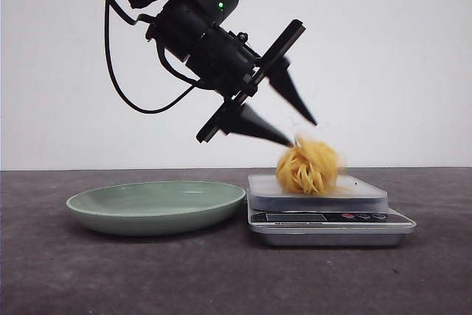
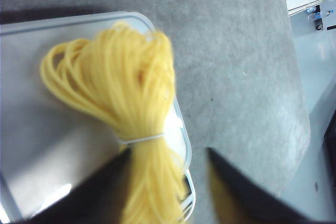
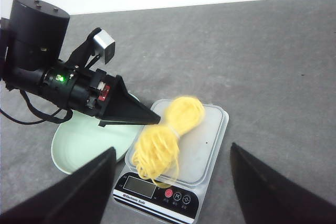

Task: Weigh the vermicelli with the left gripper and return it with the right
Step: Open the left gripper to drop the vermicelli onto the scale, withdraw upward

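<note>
The vermicelli [image 1: 307, 167], a yellow nest tied with a thin white band, rests on the tray of a silver kitchen scale [image 1: 324, 219] and looks motion-blurred. My left gripper [image 1: 301, 130] is open just above and to the left of it, fingers pointing down at it. In the left wrist view the vermicelli [image 2: 121, 82] runs between the spread fingers, close to one finger [image 2: 94, 192] and apart from the other. In the right wrist view the vermicelli [image 3: 165, 142] hangs over the scale's display edge. My right gripper [image 3: 173, 148] is wide open and empty, held up and back from the scale.
A pale green plate [image 1: 155, 208] sits empty just left of the scale, nearly touching it; it also shows in the right wrist view [image 3: 84, 140]. The left arm [image 3: 68, 85] reaches over the plate. The grey table's right edge [image 2: 304, 129] lies beyond the scale.
</note>
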Robot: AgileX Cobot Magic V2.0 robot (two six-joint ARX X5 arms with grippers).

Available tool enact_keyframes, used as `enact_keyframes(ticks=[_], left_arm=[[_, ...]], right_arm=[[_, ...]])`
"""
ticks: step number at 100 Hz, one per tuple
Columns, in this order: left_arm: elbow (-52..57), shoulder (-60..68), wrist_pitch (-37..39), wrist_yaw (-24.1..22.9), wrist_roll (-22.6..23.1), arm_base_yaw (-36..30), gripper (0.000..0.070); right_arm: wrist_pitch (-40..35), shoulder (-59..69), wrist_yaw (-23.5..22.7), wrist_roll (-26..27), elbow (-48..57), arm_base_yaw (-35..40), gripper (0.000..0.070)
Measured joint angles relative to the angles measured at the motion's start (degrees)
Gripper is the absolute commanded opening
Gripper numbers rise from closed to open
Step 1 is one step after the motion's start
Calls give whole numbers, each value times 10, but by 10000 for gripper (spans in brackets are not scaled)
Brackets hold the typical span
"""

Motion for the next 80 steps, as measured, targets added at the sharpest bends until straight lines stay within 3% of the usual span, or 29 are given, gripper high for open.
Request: enact_keyframes(ticks=[27, 45, 55, 80], left_arm=[[0, -5, -21, 1, 12, 27, 390], [0, -77, -100, -12, 64, 69, 375], [0, -153, -152, -53, 108, 78, 375], [1, -349, -267, -217, 209, 82, 375]], right_arm=[[-16, 0, 0, -2, 0, 0, 430], [-19, 0, 0, -3, 0, 0, 430], [-19, 0, 0, -4, 0, 0, 430], [-21, 0, 0, -4, 0, 0, 429]])
